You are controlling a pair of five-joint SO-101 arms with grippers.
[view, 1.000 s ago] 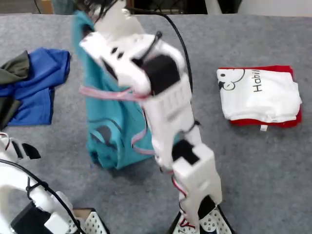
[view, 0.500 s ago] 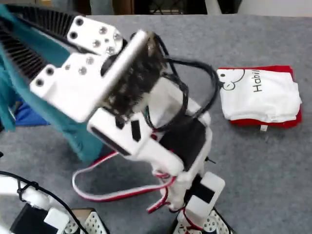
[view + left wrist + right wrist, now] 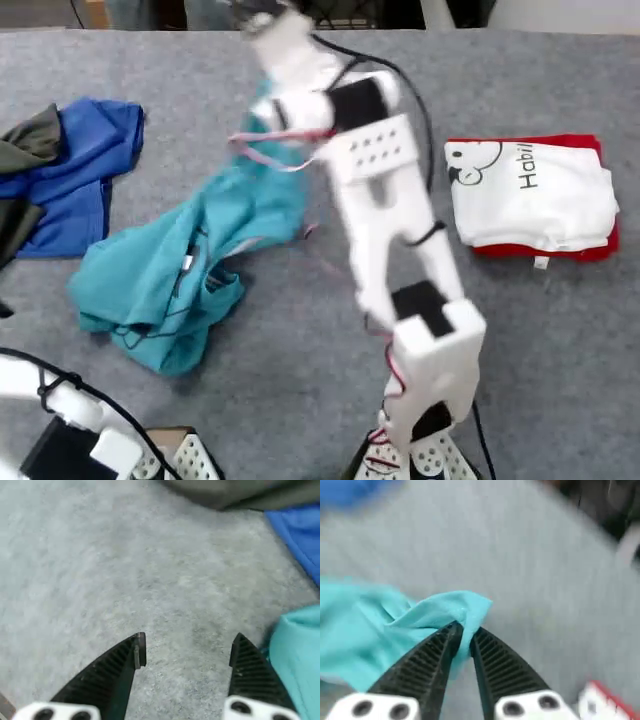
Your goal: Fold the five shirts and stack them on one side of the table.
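Note:
A teal shirt (image 3: 190, 260) lies crumpled across the middle-left of the grey table. The right arm stretches over it toward the far edge, and my right gripper (image 3: 465, 630) is shut on a pinched corner of the teal shirt (image 3: 445, 612). A folded white shirt (image 3: 530, 195) rests on a folded red shirt (image 3: 595, 245) at the right side. A blue shirt (image 3: 85, 170) and a dark olive shirt (image 3: 25, 145) lie unfolded at the left. My left gripper (image 3: 187, 647) hangs open over bare table beside the teal shirt's edge (image 3: 300, 650).
The left arm's white base and black cable (image 3: 60, 410) occupy the near left corner. The right arm's base (image 3: 425, 440) stands at the near edge. Dark furniture lines the far edge of the table.
The right arm moved lower, and the teal shirt dropped from hanging upright to lying spread and crumpled on the table.

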